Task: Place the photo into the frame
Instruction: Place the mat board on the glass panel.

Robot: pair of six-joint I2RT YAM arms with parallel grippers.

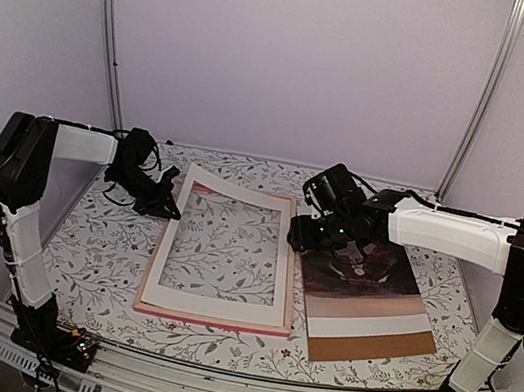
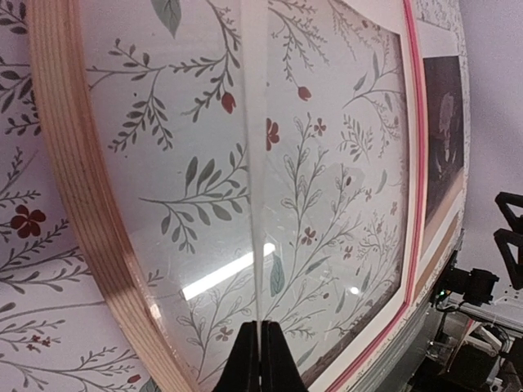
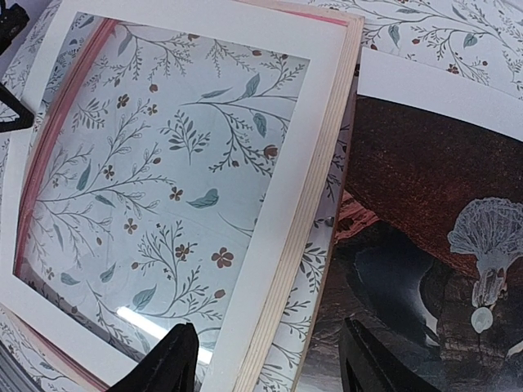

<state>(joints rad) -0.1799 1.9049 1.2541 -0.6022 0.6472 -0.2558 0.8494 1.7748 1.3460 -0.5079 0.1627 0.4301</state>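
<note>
Photo place: the photo lies flat on the desk, just beside the right side of the frame, not inside it.
Frame place: it lies flat at the middle of the desk, with a white mat on top; the far left corner of the mat looks a little raised.
Only the top view: both arms together, and the whole length of the photo, with pale and brown bands at its near end.
Only the left wrist view: a thin pale line that goes up from the fingertips. I cannot tell if something is pinched there.
Both wrist views: the small white figure in the dark canyon print, and the frame's edge seen from near.
Left arm pose: upper part upright, forearm reaching to the right; the left end effector is low at the far left corner of the frame, its fingers pressed together.
Right arm pose: forearm stretched to the left, wrist bent down; the right end effector hangs over the far end of the photo, fingers apart, one above the frame and one above the photo, holding nothing.
</note>
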